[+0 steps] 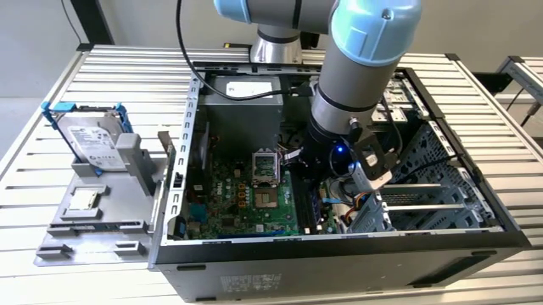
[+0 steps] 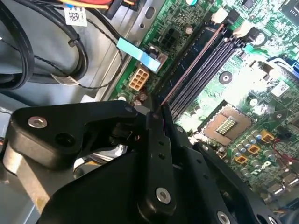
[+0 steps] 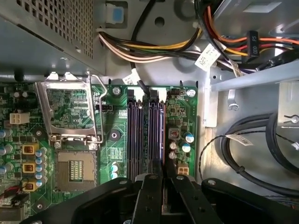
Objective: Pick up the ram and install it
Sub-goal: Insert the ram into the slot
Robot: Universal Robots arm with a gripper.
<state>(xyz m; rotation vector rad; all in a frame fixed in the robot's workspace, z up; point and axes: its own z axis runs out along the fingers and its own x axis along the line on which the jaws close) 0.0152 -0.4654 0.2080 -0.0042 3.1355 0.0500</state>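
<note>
Fingers of the hand (image 2: 161, 116) are pinched tight on the ram (image 2: 187, 70), a thin, light, stiff stick that could snap if bent. It stands on its edge in the outer black slot (image 3: 161, 135) of the green board (image 3: 117, 135), held by its flat sides

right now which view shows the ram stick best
The second wrist view: the ram runs edge-on from the gripper along the outermost black slot. The first wrist view shows the ram only as a thin edge above the gripper. In the exterior view the arm covers that spot.
</note>
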